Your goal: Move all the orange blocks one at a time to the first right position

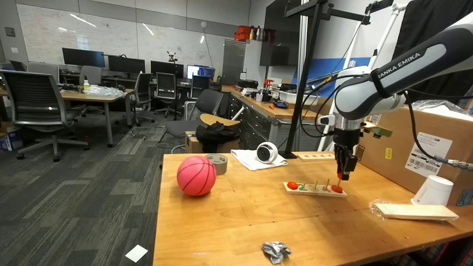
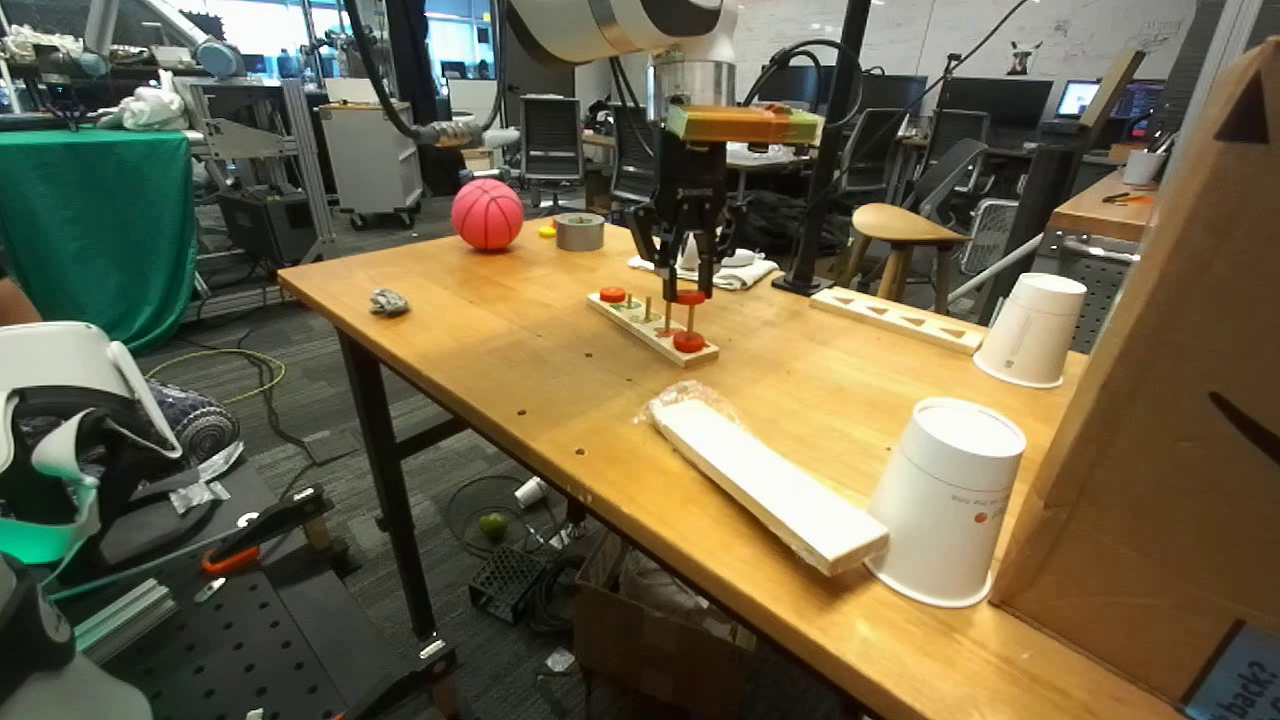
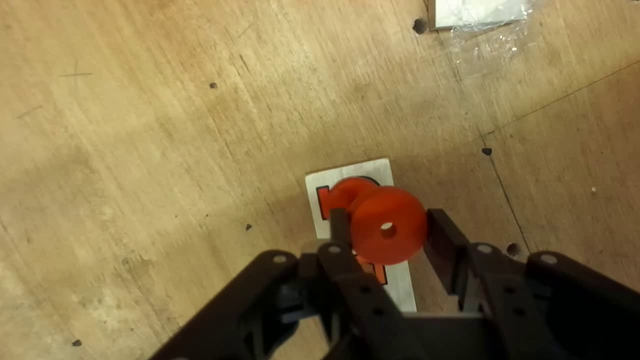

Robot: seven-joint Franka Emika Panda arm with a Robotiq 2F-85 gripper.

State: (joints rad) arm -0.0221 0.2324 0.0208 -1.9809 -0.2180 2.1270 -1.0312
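Note:
My gripper (image 3: pixel 388 225) is shut on an orange block (image 3: pixel 388 247), a flat disc with a central hole, its fingers pressing from both sides. In an exterior view this held block (image 2: pixel 690 297) hangs over the end peg of the pale tray (image 3: pixel 400 287). Whether the peg tip has entered the hole cannot be told. Around that peg's base, at the first right position, lies another orange block (image 1: pixel 337 189), partly covered by the held one in the wrist view. A further orange block (image 1: pixel 292 185) sits at the tray's opposite end. Bare pegs stand between.
A pink ball (image 1: pixel 196 176) and a tape roll (image 1: pixel 220 166) are at one side of the table. Behind the tray stand a white round device (image 1: pixel 267 152) and a slotted wooden board (image 2: pixel 895 320). A wrapped pale plank (image 2: pixel 765 480), paper cups (image 2: pixel 950 500) and a large carton (image 1: pixel 406 147) lie nearby.

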